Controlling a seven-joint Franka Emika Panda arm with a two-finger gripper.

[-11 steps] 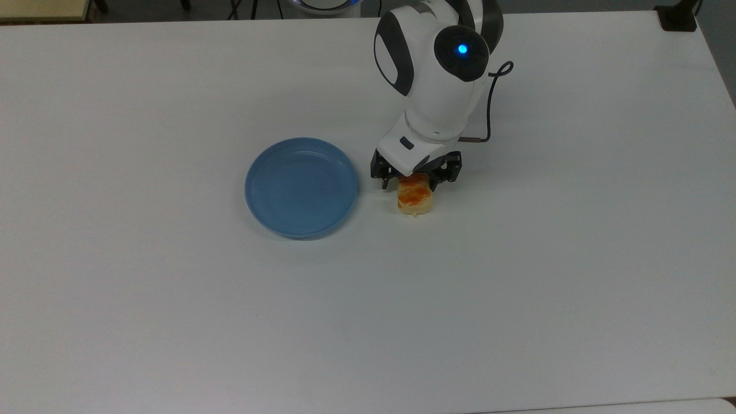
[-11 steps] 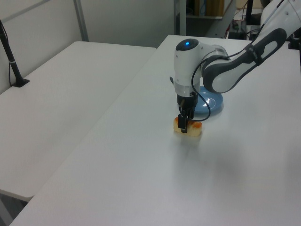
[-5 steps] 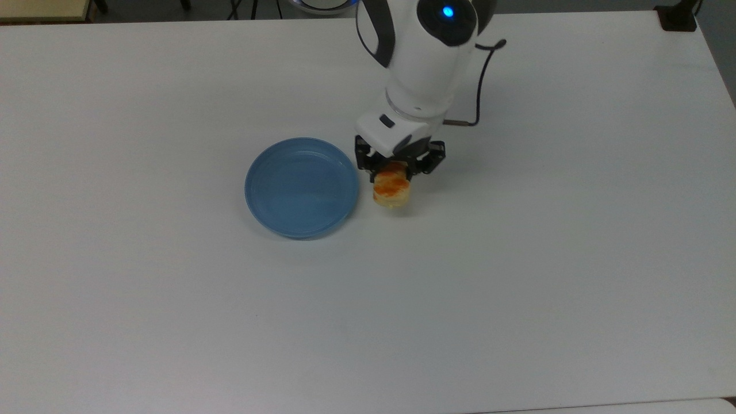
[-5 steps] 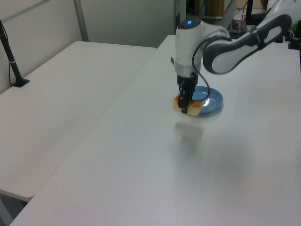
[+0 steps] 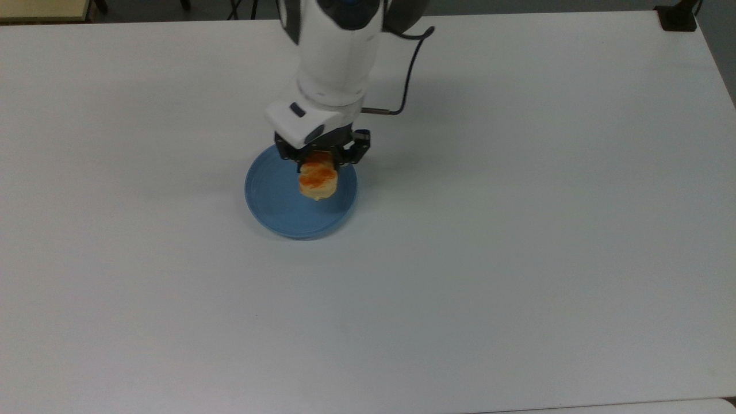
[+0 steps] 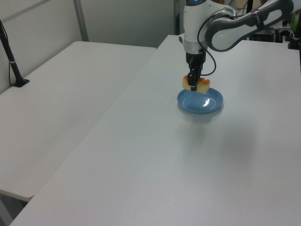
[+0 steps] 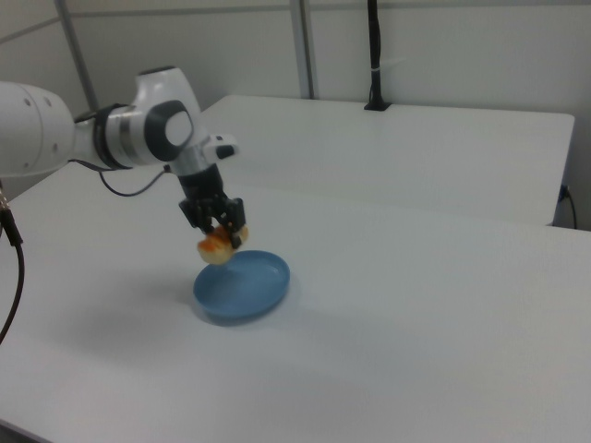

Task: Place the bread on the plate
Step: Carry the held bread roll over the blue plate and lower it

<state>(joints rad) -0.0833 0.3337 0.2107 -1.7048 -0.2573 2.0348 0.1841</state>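
Item 1. Pincer (image 5: 319,156) (image 6: 194,81) (image 7: 219,224): black two-finger pincer on a white robot arm (image 5: 336,52) (image 6: 225,26) (image 7: 92,134), pointing down. Its fingers are closed on the sides of the loaf, which it holds clear of the plate.

Item 2. Small oblong pale-yellow bread loaf with orange-brown glazed patches (image 5: 317,181) (image 6: 196,85) (image 7: 216,247): clamped between the pincer's fingers, with its glazed top facing up. In the top view its near end sticks out past the fingers toward the picture's bottom edge. In the left view and the right view it hangs in the air, with a gap between its underside and the plate.

Item 3. Round light-blue shallow plastic plate with a raised rim (image 5: 270,201) (image 6: 202,104) (image 7: 249,291): lies flat on the desk directly beneath the pincer. In the top view the pincer and the loaf stand over the plate's upper right part, inside the rim. In the right view the pincer hangs above the plate's left edge. Whether the loaf is over the plate's exact middle cannot be told.

Item 4. Thin black cable (image 5: 409,69) (image 6: 210,63): loops out from the arm just above the pincer, to the top view's right of the wrist.

Item 5. Large white flat desk (image 5: 517,259) (image 6: 155,165) (image 7: 416,323): carries the plate beneath the pincer.

Item 6. Second white desk (image 6: 61,94) (image 7: 416,148): stands well apart from the pincer, on the left view's left and at the back of the right view.

Item 7. Black upright post (image 6: 10,59) (image 7: 374,55): stands on the second desk, far from the pincer.
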